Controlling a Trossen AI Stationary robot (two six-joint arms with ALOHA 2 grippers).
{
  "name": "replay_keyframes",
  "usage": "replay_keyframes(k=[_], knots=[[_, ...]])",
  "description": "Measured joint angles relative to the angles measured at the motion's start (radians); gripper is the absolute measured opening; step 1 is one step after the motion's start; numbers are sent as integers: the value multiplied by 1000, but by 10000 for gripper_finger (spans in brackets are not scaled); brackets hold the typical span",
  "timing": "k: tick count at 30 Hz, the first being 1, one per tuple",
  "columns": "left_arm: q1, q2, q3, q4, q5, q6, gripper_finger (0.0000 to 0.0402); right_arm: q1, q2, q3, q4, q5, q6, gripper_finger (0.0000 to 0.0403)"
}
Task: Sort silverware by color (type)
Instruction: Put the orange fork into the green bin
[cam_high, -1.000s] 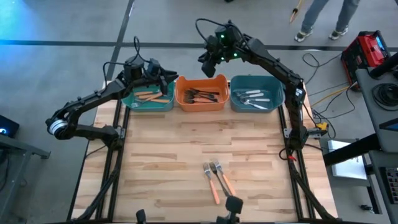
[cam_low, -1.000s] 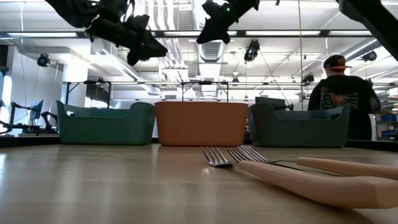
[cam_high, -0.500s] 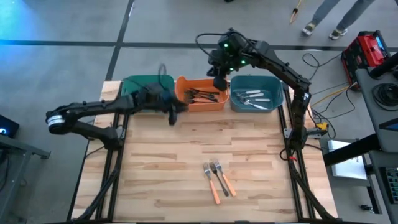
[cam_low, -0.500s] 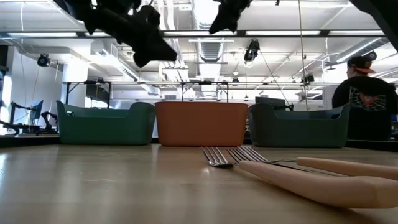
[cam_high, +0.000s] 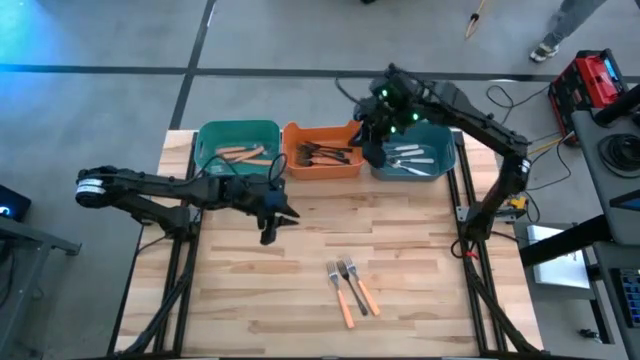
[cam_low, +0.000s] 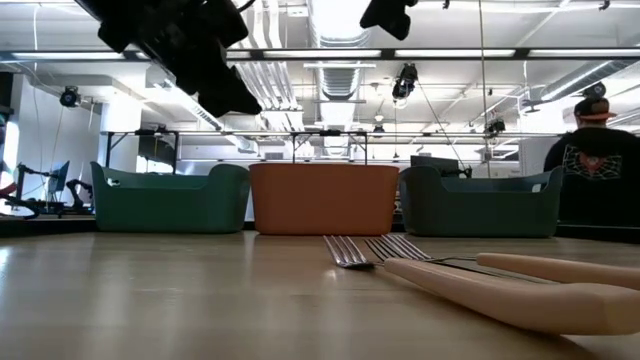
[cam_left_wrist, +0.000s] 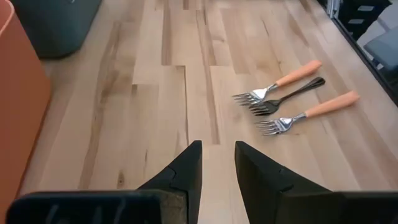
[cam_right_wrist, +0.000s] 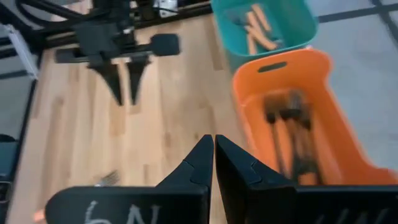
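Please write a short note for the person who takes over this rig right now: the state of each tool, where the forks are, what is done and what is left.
Left tool: open, empty, above the bare table in front of the bins, facing the loose forks.
Right tool: shut, empty, above the gap between the orange bin and the right teal bin.
Done: orange-handled forks lie in the left teal bin, dark forks in the orange bin, white or silver forks in the right teal bin.
Left: three forks near the table's front edge, two orange-handled and one dark.
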Motion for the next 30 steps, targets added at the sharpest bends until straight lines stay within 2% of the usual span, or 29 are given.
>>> replay_keyframes(k=[4,12,17,24,30], knots=[[0,0,2,0,-2,15,77,73,-89,-182,134,-3,41,9],[1,0,11,104,-2,47,77,223,-264,-551,537,5,181,9],[1,0,12,145,-21,62,77,296,-321,-707,625,10,333,9],[1,0,38,147,-71,143,77,361,-314,-778,666,-2,421,9],[1,0,43,145,-71,154,77,408,-265,-795,602,-4,693,9]])
